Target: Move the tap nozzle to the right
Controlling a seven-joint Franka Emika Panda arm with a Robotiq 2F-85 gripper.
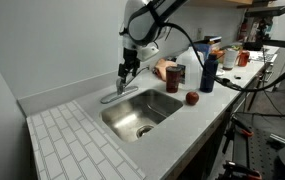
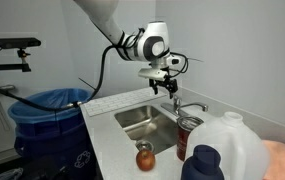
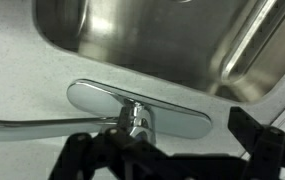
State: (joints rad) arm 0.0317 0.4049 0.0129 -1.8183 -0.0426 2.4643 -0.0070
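Your gripper (image 3: 167, 145) hovers over the tap's small base in the wrist view, its jaws spread to either side and pinching nothing. This view shows the oval chrome plate (image 3: 182, 112) under the base. The tap nozzle (image 3: 22, 122) runs from that base to the frame's left edge. Its long axis lies nearly level, along the pale worktop (image 3: 12, 60) beside the rim of the steel sink (image 3: 162, 40).

In both exterior views the gripper (image 1: 123, 78) (image 2: 167, 90) hangs just above the tap at the sink's back edge. Only these views show the arm and the things around it. A dark drain (image 1: 145, 130) sits in the sink floor. A red apple (image 1: 192, 98) and a can (image 1: 175, 77) stand on the worktop near the sink. In an exterior view a translucent jug (image 2: 237, 145) fills the foreground, and a lined blue bin (image 2: 52, 105) stands beside the worktop. You cannot tell what either holds.
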